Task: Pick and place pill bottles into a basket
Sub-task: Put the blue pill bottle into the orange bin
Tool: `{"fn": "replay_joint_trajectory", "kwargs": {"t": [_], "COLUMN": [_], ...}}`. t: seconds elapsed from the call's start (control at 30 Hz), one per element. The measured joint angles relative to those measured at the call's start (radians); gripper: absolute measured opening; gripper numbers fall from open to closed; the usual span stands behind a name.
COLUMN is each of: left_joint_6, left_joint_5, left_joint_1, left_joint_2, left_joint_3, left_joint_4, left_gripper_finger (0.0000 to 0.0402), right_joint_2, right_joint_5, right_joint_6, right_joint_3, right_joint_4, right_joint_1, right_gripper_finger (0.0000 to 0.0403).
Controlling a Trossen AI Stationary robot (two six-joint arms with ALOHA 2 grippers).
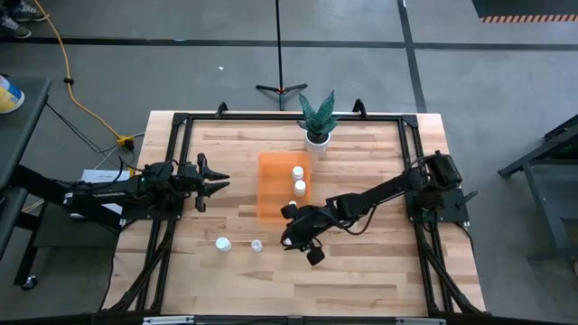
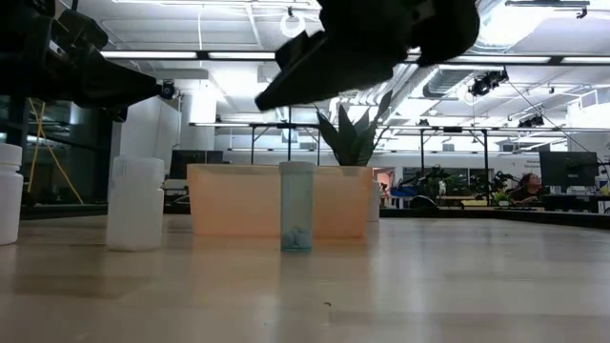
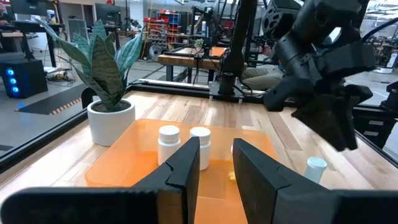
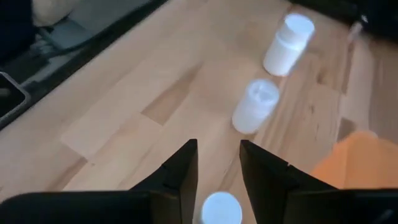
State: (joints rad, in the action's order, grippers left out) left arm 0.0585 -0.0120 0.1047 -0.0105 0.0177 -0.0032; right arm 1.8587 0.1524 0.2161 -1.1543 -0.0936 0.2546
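Orange basket (image 1: 275, 185) with two pill bottles (image 1: 298, 179); right gripper (image 4: 217, 163) open, empty, above another bottle (image 4: 220, 208).

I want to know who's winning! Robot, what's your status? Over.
Right gripper open above a loose pill bottle near the orange bin. Left gripper open, waiting left of it. Two bottles binned. Nothing in the way.

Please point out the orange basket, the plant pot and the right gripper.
orange basket (image 1: 274, 194): high view, bare floor of the bin.
plant pot (image 1: 316, 138): high view, white rim.
right gripper (image 1: 301, 250): high view, midway between its fingertips.
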Motion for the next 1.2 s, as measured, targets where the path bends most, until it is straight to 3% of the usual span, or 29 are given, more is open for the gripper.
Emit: {"fn": "replay_joint_trajectory", "kwargs": {"t": [0.13, 0.33, 0.47, 1.2], "left_joint_6": [0.000, 0.000, 0.000, 0.000], "left_joint_5": [0.000, 0.000, 0.000, 0.000], "left_joint_1": [0.000, 0.000, 0.000, 0.000], "left_joint_2": [0.000, 0.000, 0.000, 0.000], "left_joint_3": [0.000, 0.000, 0.000, 0.000], "left_joint_4": [0.000, 0.000, 0.000, 0.000], "left_gripper_finger": [0.0133, 0.0133, 0.0133, 0.0133], "right_joint_2": [0.000, 0.000, 0.003, 0.091], "right_joint_5": [-0.011, -0.024, -0.027, -0.075], "right_joint_6": [-0.021, -0.034, -0.036, -0.058], "right_joint_3": [0.008, 0.027, 0.027, 0.026], "right_joint_4": [0.003, 0.027, 0.037, 0.047], "right_joint_1": [0.000, 0.001, 0.002, 0.001], "right_gripper_finger": [0.0147, 0.0233, 0.0262, 0.0262]}}
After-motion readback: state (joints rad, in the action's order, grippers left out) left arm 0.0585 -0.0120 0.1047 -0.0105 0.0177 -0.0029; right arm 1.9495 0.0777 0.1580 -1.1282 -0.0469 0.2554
